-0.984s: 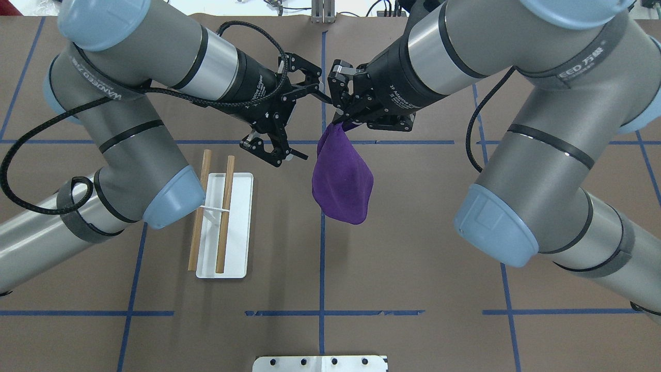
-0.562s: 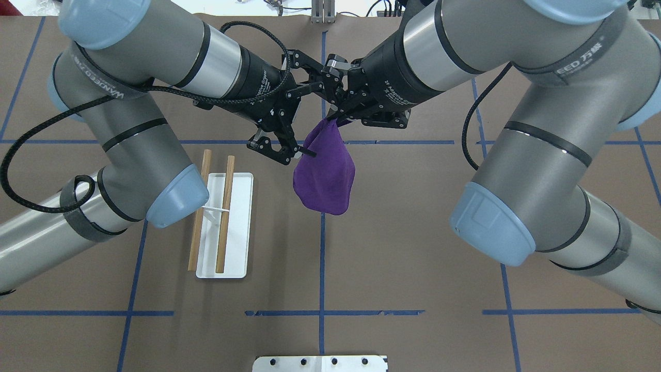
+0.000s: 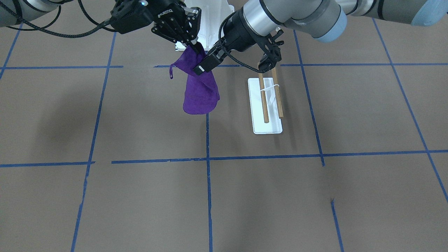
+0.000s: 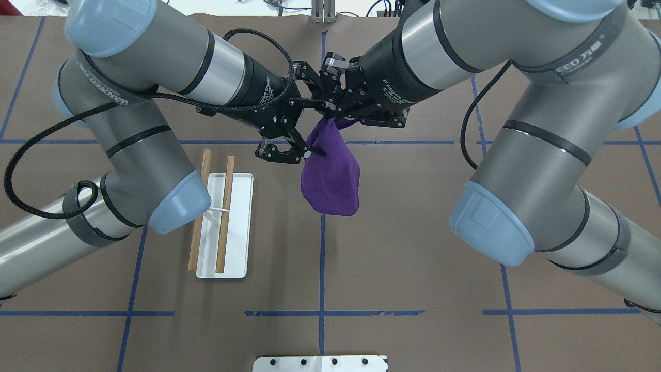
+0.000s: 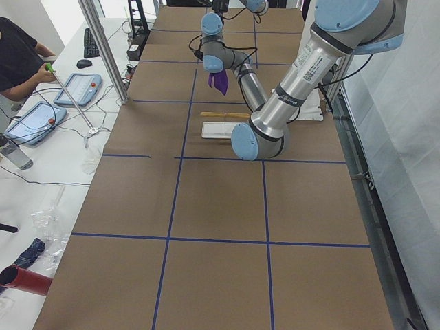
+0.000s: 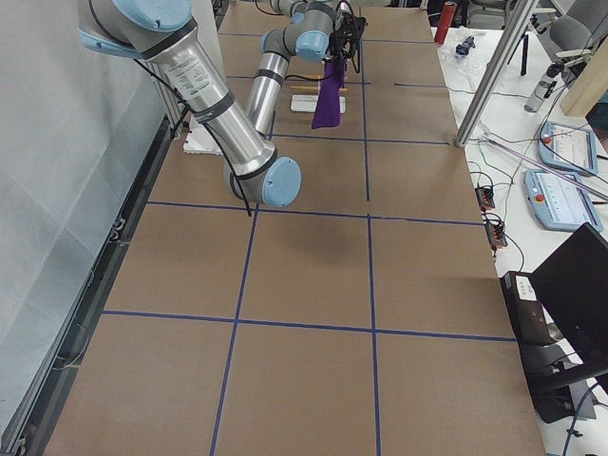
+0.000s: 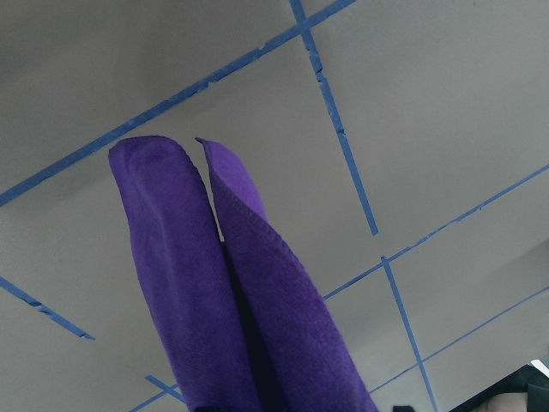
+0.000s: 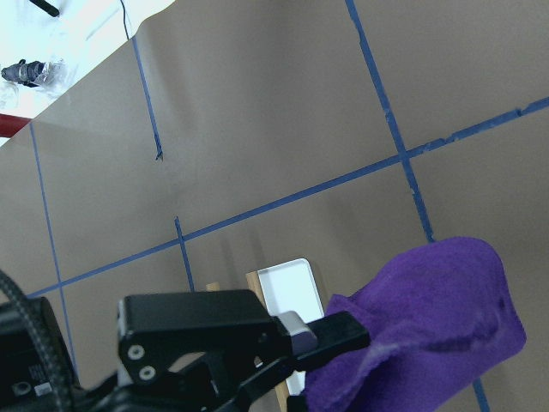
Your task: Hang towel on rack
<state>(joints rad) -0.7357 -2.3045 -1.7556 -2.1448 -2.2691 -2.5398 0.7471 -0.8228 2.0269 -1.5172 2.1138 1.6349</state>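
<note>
The purple towel [image 4: 330, 175] hangs bunched in the air over the table's middle and also shows in the front view [image 3: 199, 91]. My right gripper [image 4: 335, 114] is shut on its top corner. My left gripper [image 4: 320, 129] is open, with its jaws on either side of the towel's upper part. One of its fingertips [image 8: 339, 330] touches the cloth in the right wrist view. The left wrist view shows the towel's two hanging folds [image 7: 214, 283]. The rack [image 4: 240, 227] stands on the table to the left, with two wooden dowels [image 4: 225, 212] above a white base. Nothing is on it.
The large white bolted pedestal [image 4: 320, 363] is at the near table edge. Blue tape lines cross the brown table. My left arm's elbow [image 4: 178, 201] hangs over the rack's left side. An operator [image 5: 17, 55] sits beyond the table's far side.
My right gripper carried the towel slightly left. My left gripper moved right, from beside the towel to straddling its top. The towel swung left, then back a little.
</note>
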